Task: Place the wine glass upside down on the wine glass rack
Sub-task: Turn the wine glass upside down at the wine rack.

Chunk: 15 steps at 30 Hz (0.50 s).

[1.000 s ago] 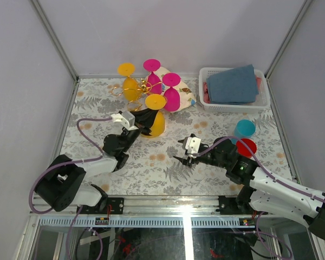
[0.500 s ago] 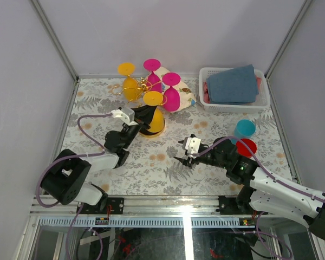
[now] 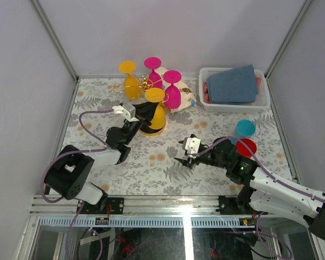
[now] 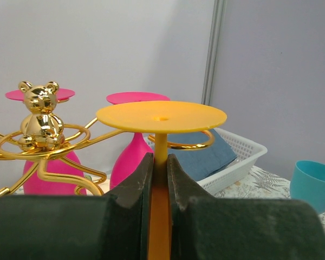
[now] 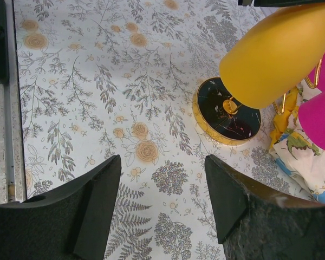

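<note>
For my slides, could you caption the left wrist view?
Left jaws grip an inverted yellow glass stem beside the gold rack.

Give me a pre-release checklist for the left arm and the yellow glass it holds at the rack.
1. Grip: left gripper shut on the stem of the yellow wine glass, just under its foot: ok.
2. Orientation: glass upside down, foot up, bowl down: ok.
3. Stem seated in a loop of the wine glass rack: cannot tell; a loop shows just behind the stem.
4. Bowl clear of the rack base: cannot tell; they overlap in the right wrist view.
5. Other arm: right gripper open, empty, apart from the rack: ok.
</note>
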Each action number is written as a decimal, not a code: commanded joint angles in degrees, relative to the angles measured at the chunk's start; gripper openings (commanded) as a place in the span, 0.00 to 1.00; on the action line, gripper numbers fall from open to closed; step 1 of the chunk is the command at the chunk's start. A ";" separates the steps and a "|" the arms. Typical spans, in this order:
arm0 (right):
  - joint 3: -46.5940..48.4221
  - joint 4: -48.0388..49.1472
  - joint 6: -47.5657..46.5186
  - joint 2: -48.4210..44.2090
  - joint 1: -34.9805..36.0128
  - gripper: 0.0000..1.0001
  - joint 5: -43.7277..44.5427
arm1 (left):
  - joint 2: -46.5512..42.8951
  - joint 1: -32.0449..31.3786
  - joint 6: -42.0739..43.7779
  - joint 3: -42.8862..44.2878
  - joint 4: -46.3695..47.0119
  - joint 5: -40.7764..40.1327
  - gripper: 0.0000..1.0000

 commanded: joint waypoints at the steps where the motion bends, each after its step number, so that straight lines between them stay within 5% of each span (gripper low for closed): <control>1: 1.78 2.13 0.64 -0.71 0.32 0.70 0.35 | 1.19 0.44 -1.15 2.23 4.11 2.02 0.00; 15: 1.81 2.64 0.75 0.02 0.33 0.71 0.36 | 2.63 -0.01 -2.61 3.08 2.50 -9.24 0.00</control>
